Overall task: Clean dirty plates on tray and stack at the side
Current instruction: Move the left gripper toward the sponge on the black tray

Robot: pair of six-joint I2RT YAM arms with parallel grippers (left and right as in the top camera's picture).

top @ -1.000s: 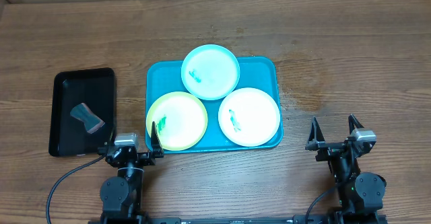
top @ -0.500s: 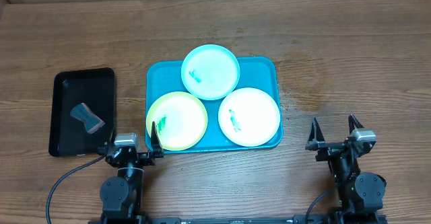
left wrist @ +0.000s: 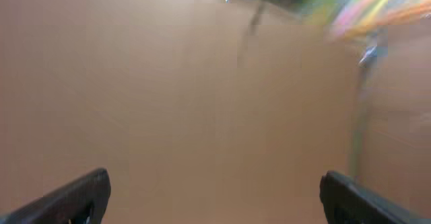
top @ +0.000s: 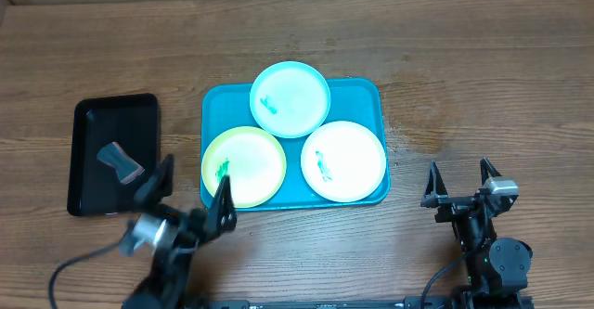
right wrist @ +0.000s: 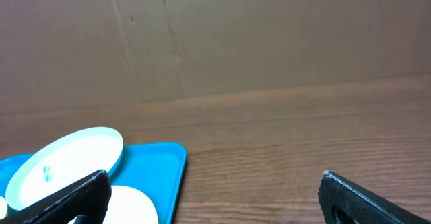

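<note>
The turquoise tray [top: 367, 96] holds three plates with green smears: a pale blue plate [top: 290, 98] at the back, a yellow-green plate [top: 246, 165] front left and a white plate [top: 343, 160] front right. My left gripper [top: 193, 190] is open and empty, raised and tilted near the tray's front left corner; its wrist view is blurred and shows only a brown surface between the fingers [left wrist: 214, 197]. My right gripper [top: 459, 181] is open and empty, right of the tray. Its wrist view shows its fingers [right wrist: 214, 197], the tray [right wrist: 165, 167], the pale blue plate [right wrist: 64, 160] and the white plate [right wrist: 131, 207].
A narrow black tray [top: 97, 151] at the left holds a small grey sponge-like block [top: 121, 160]. A brown cardboard wall [right wrist: 269, 35] stands behind the wooden table [top: 483, 77].
My left arm has lifted from its rest and swung up and to the left, tilting; its wrist view is motion-blurred. The right arm and the plates have not moved.
</note>
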